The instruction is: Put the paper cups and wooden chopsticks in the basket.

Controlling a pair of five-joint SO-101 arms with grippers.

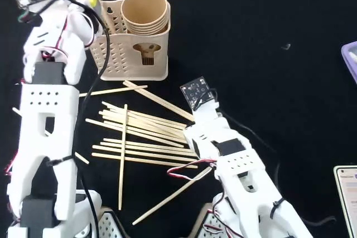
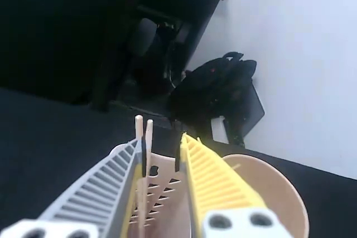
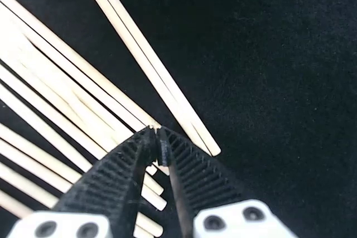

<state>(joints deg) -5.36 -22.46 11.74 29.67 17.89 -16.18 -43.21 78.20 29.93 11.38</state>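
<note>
The basket point(image 1: 131, 62) held stacked paper cups point(image 1: 145, 10) in one compartment. The left gripper point(image 2: 160, 141), jaws slightly parted, straddled two upright chopsticks point(image 2: 143, 131) over the other. The right gripper point(image 3: 156, 133) was closed among loose chopsticks point(image 1: 139, 132).

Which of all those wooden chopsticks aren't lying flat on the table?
The pair of chopsticks standing upright between the left gripper's fingers, at the basket. All the other chopsticks lie flat on the black table.
</note>
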